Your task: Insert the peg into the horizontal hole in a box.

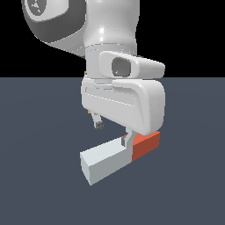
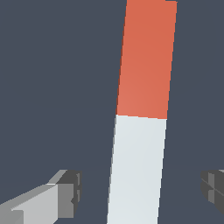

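Note:
The peg lies flat on the dark floor, its pale grey-white part toward the camera and its red-orange part behind. In the wrist view the peg runs between my two fingers. My gripper hangs low over the peg near the colour boundary, and in the wrist view the gripper is open. One finger stands on each side of the white part, with a gap between each finger and the peg. The box is mostly hidden behind the hand, and its hole is out of view.
The plain dark grey floor stretches all round the peg. The arm's white hand and wrist body fill the upper middle of the exterior view and hide what lies behind them.

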Controlling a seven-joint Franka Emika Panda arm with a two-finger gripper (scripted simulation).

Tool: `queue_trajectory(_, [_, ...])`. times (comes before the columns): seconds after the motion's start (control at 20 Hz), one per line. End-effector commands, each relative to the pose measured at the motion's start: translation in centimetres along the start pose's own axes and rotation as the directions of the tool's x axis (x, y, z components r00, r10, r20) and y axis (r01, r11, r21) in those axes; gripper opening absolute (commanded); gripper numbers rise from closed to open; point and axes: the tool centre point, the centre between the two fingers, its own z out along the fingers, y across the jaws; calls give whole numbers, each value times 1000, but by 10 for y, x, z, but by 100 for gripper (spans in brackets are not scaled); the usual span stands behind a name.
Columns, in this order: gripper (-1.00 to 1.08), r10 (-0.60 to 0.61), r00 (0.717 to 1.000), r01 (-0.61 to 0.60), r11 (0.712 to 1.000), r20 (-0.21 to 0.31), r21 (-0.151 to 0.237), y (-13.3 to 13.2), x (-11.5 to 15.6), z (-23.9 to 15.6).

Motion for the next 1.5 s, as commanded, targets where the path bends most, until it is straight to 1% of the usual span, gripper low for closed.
queue_trajectory(0.0, [100,43,999,-43,999,-1,-2,2,-4,4])
queue_trajectory(0.25, [100,85,996,-85,996,-2,-3,3,-8,8])
queue_trajectory(0.55, [100,83,997,-83,997,-1,-3,3,-8,12])
queue_trajectory(1.0, [100,88,996,-88,996,-2,-3,2,-9,51])
queue_trajectory(1.25, [100,88,996,-88,996,-2,-3,3,-8,59])
queue_trajectory(1.3, [-100,88,996,-88,996,-2,-3,3,-8,59])
queue_trajectory(1.45, [-100,88,996,-88,996,-2,-3,3,-8,59])
